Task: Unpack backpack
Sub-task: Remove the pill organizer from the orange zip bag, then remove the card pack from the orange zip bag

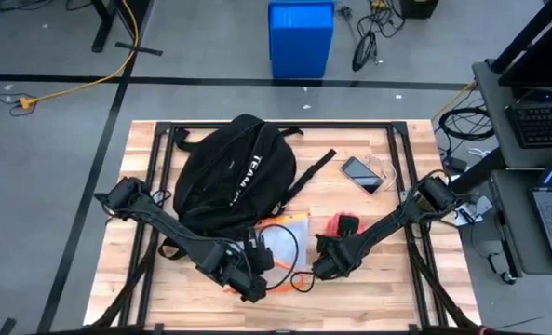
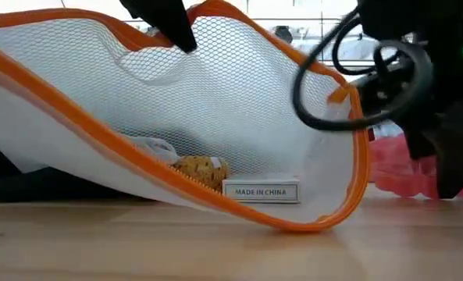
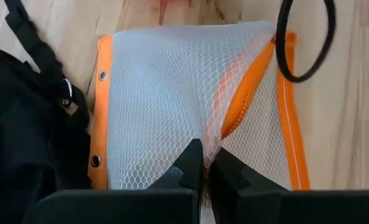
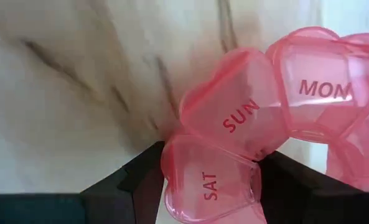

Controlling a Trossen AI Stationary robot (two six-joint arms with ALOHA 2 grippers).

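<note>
Even overhead light is brightening my bench (image 1: 210, 279), casting only faint shadows. Daylight is glaring behind the mesh pouch (image 2: 239, 117) at bench level. My right wrist's close view is blurring the woodgrain.

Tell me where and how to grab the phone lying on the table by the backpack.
Grip the phone across its two long edges, coming straight down from above. It lies flat and face up on the wooden table, turned at a slant, so the fingers must be rotated to match. The right gripper is the nearer one, but it is shut on the pink pill organizer, so that probably has to be set down first.
</note>
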